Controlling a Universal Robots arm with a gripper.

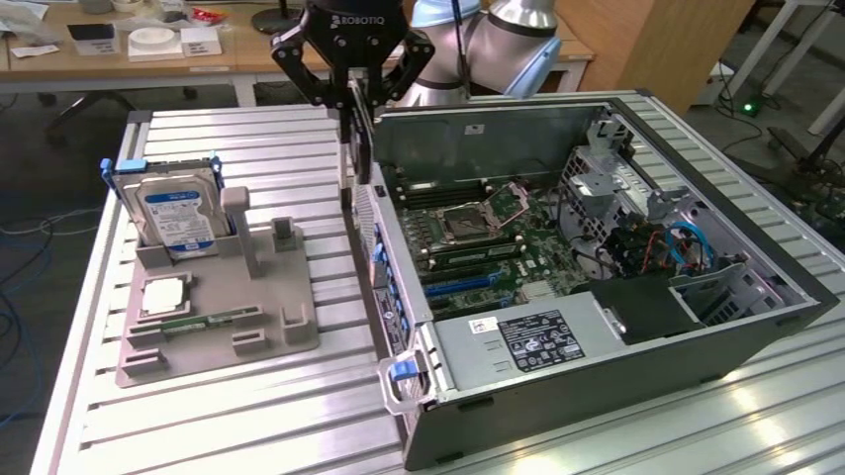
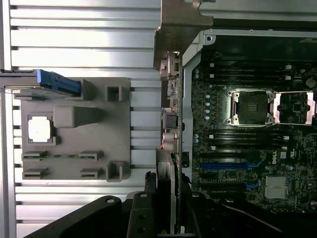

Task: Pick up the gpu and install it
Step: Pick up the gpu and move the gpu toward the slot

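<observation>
Because the gpu (image 1: 358,148) looks light, stiff yet fragile, its edges seem the safest hold; the gripper (image 1: 354,97) pinches its top, and it hangs toward six o'clock.

**Open case from above, narrow lane beside it**

We find the case (image 1: 634,396) open on top, with room above the motherboard (image 1: 476,237) between its wall (image 1: 390,287) on the exterior view's left and the drive cage (image 1: 601,183). The power supply (image 1: 528,336) and cables (image 1: 660,247) crowd the rest. The gpu (image 1: 359,148) hangs edge-on over that wall. A bare table strip (image 1: 354,327) separates the case from the parts holder (image 1: 264,317), where the hard drive (image 1: 178,213) stands upright.
</observation>
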